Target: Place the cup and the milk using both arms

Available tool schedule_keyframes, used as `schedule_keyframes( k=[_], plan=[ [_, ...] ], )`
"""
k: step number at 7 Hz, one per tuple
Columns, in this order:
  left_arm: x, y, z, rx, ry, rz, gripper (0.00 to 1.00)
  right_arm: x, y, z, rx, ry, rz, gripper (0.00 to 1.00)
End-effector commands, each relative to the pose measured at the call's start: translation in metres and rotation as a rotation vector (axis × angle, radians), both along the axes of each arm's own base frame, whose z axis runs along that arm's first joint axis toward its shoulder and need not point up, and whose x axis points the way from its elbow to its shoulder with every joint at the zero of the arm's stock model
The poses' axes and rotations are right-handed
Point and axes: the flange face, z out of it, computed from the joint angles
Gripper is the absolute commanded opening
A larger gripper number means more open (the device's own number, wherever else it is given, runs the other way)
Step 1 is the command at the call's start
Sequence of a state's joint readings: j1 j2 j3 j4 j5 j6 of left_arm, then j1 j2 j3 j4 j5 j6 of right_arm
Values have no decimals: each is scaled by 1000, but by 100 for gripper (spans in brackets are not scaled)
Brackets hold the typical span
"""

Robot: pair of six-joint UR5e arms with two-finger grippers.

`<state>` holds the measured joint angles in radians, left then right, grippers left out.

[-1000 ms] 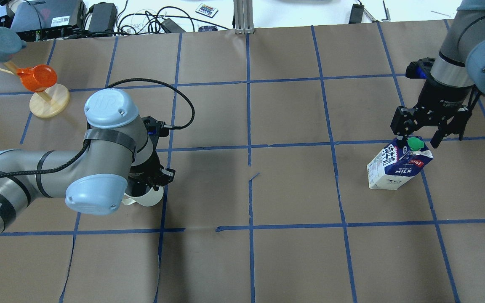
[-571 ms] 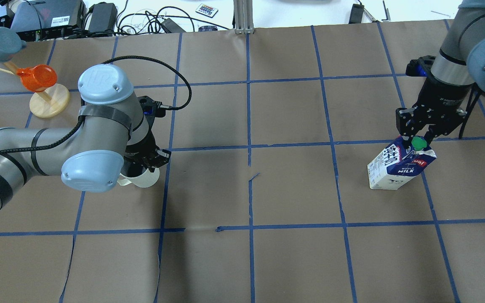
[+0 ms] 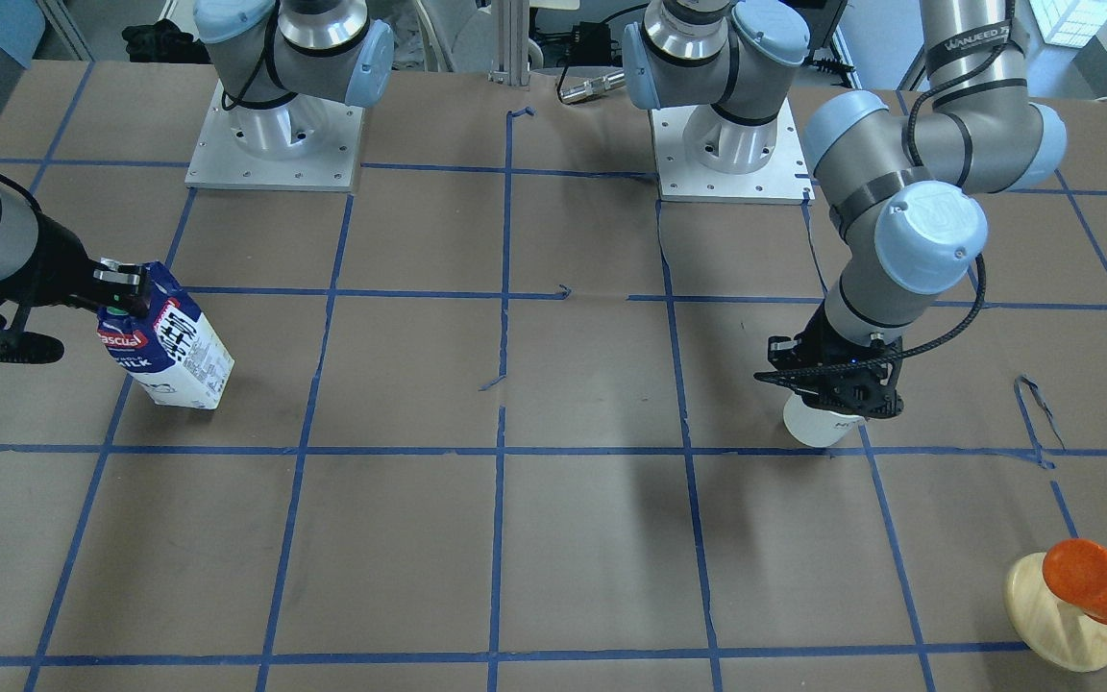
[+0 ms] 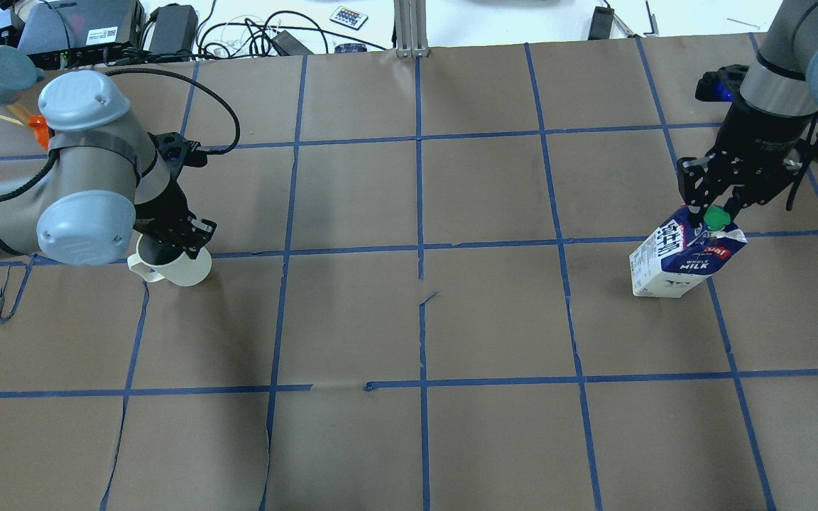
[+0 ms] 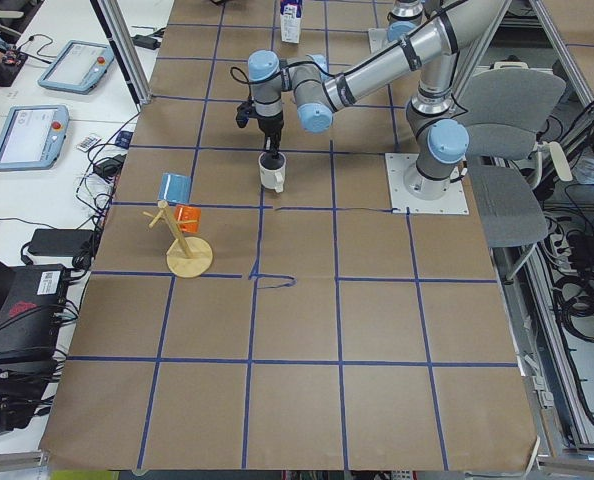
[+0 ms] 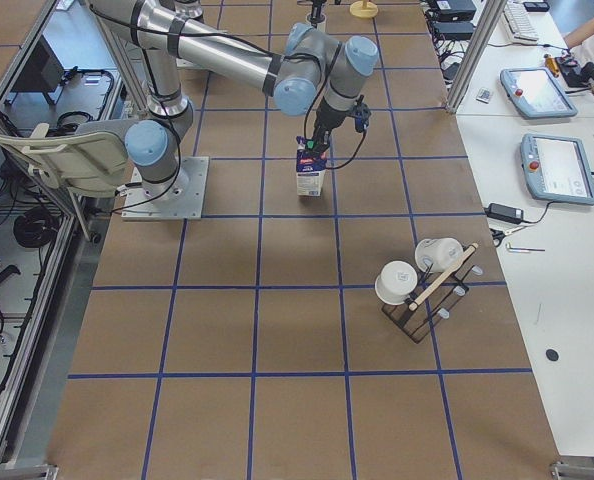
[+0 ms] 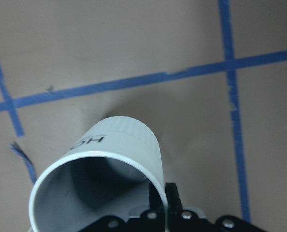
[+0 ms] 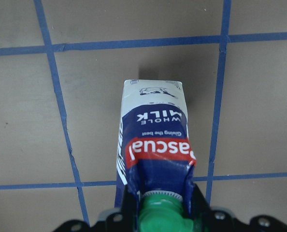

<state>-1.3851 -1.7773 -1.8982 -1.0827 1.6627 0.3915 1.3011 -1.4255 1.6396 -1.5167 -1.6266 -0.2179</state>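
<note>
The white cup [image 4: 180,270] hangs from my left gripper [image 4: 183,240], which is shut on its rim, one finger inside. It is tilted, low over the brown table. It also shows in the front view [image 3: 811,426], the left wrist view [image 7: 118,141] and the left side view [image 5: 272,179]. The blue and white milk carton [image 4: 677,261] leans under my right gripper [image 4: 709,215], which is shut on its top ridge by the green cap [image 4: 716,216]. The carton also shows in the front view [image 3: 172,348] and the right wrist view [image 8: 154,121].
A wooden mug tree [image 3: 1058,617] with an orange cup [image 3: 1094,579] stands at the far left, just behind my left arm [image 4: 82,191]. A rack with white mugs [image 6: 419,285] stands off to the robot's right. Cables and devices [image 4: 167,28] line the table's back edge.
My left gripper has carried the cup away from the robot and to its left. My right gripper has shut on the carton's top and shifted it slightly right and farther away.
</note>
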Motion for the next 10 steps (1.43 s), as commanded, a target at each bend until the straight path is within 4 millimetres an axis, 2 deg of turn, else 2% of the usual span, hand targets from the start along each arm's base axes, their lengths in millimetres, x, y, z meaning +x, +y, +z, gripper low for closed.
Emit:
schedule_keyframes(
  k=[1, 3, 4, 5, 6, 7, 8, 9, 10],
  plan=[
    [16, -27, 5, -13, -1, -20, 0, 5, -5, 25, -11, -30, -3, 11],
    [19, -32, 8, -16, 1, -7, 0, 18, -4, 30, -18, -23, 2, 12],
    [-4, -36, 12, -28, 9, 23, 0, 40, -4, 33, -24, -10, -7, 12],
    [-61, -38, 21, -51, 25, 101, 0, 63, -7, 46, -35, 3, -4, 12],
    [-135, -34, 20, -40, 61, 175, 0, 75, -7, 53, -30, -2, -21, 12],
    [-198, -33, 19, -52, 86, 245, 0, 79, -7, 55, -34, -10, -22, 12],
    [-270, -22, 15, -60, 87, 282, 0, 86, -8, 62, -49, -9, -8, 12],
    [-334, -2, 11, -56, 98, 319, 0, 88, -11, 70, -66, -6, -3, 12],
    [-362, 9, 12, -44, 108, 365, 0, 88, -11, 73, -72, -4, -1, 12]
  ],
)
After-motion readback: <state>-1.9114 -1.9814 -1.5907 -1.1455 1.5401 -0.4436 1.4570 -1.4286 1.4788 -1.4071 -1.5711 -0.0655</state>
